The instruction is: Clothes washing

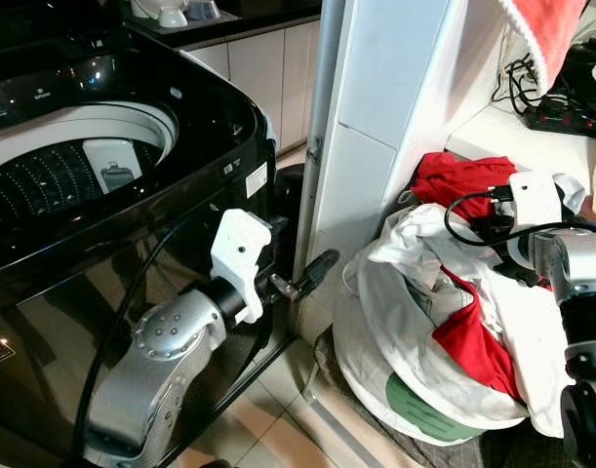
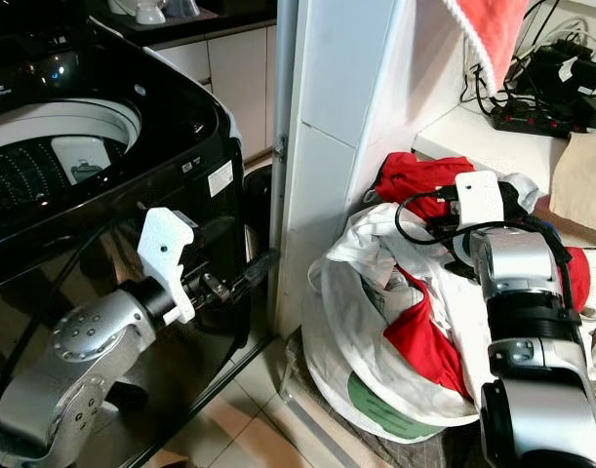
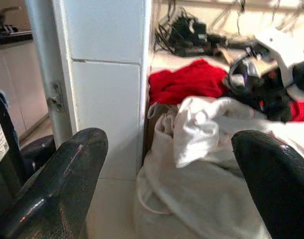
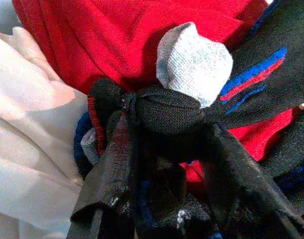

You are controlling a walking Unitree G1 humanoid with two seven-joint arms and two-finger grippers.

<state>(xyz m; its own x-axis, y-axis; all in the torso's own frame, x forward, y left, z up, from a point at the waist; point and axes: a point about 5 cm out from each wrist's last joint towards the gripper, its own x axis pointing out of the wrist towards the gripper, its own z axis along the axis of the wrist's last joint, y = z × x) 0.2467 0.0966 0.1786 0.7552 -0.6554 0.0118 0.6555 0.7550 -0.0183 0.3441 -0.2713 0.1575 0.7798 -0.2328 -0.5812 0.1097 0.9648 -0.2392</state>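
A tiled floor [image 1: 278, 419] runs between a black top-loading washing machine [image 1: 102, 195] on the robot's left and a white tiled pillar [image 1: 376, 117] in the middle. The machine's lid is up and its pale drum [image 1: 54, 175] is visible. Behind the machine stand white cupboards [image 1: 268, 68] under a dark tabletop [image 1: 229, 24] with crockery on it. To the right of the pillar, a pale tabletop [image 1: 512, 136] carries a black power strip [image 1: 571, 117] and tangled cables, and an orange-red cloth [image 1: 556, 34] hangs above it.

The laundry sits on the floor against the pillar: a white bag [image 1: 415, 390] heaped with white cloth [image 1: 424, 244] and red clothes [image 1: 463, 180].

The left gripper [image 1: 312, 273] hangs in front of the machine's side, near the pillar, pointing towards the bag. Its fingers [image 3: 62, 184] are spread wide apart and hold nothing.

The right gripper [image 4: 161, 174] is pushed down into the top of the heap. Its fingers [image 4: 109, 174] are closed around a bunched black garment [image 4: 166, 114] with blue and red stripes, which has a grey patch [image 4: 191, 62] on top and lies on the red clothes, beside the white cloth.
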